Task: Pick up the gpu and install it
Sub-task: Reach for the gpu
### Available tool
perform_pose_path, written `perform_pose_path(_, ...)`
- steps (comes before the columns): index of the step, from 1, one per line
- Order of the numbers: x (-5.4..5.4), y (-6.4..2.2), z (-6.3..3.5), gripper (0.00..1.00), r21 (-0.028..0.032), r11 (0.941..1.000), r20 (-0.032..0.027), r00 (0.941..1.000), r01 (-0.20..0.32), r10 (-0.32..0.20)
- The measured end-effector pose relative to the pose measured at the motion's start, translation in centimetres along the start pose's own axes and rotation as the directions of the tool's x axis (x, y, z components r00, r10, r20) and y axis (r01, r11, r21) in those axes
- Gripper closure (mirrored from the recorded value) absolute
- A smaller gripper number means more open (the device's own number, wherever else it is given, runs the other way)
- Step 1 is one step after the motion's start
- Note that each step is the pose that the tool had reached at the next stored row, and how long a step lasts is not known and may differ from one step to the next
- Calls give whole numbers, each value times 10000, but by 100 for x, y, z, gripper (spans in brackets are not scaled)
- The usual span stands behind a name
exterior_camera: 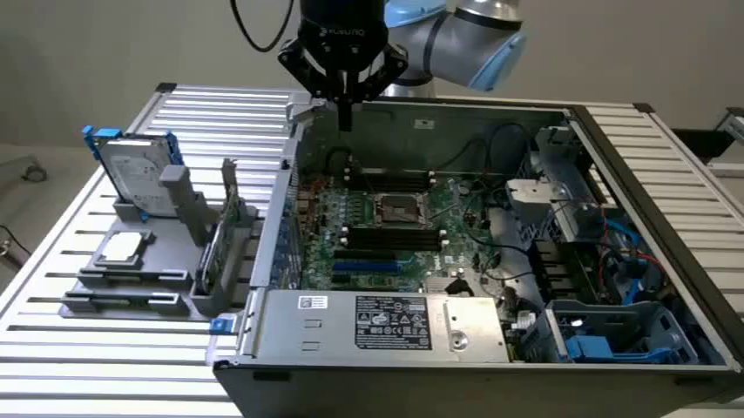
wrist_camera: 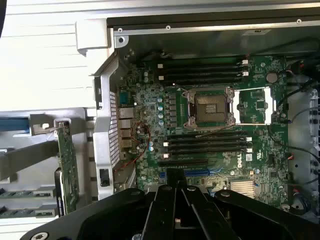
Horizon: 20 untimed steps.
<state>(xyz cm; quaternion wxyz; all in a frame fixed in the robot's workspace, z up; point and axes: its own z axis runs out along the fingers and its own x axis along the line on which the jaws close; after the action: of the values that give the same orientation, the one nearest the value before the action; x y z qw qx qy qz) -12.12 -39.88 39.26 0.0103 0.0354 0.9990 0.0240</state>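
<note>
- While the fingers (exterior_camera: 344, 111) hang pressed together, gripping nothing, over the back corner of the open computer case (exterior_camera: 291, 326), the gpu (exterior_camera: 219, 235) stands on edge in a gray holder (exterior_camera: 174, 300). The holder sits on the slatted tabletop (exterior_camera: 70, 348), outside the case at the exterior view's left and well apart from the fingers.
- In the wrist view the gpu (wrist_camera: 67, 165) appears as a narrow green board beyond the case's perforated side wall. Its black shroud is hard to make out, and one end disappears behind the dark housing that carries the fingers (wrist_camera: 165, 210).
- The holder also carries a silver hard drive (exterior_camera: 131, 170) in a blue frame, standing upright, and a small square CPU chip (exterior_camera: 122, 248) lying flat. The flat pieces in its near slots are too small to identify.
- Inside the case lies the motherboard (exterior_camera: 384, 218) with its processor socket (exterior_camera: 402, 209) near the middle. Cables and drive bays crowd the exterior view's right.
</note>
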Motion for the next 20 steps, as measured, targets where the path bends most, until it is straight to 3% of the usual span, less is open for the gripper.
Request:
perform_pose_path(10, 13, -1, -1, 89, 3, 10000, -20, 10000, -1, 1)
perform_pose_path(12, 98, -3, 3, 89, 8, 10000, -105, 9999, -5, 5)
perform_pose_path(20, 466, 8, 64, 89, 8, 10000, -119, 9999, -7, 7)
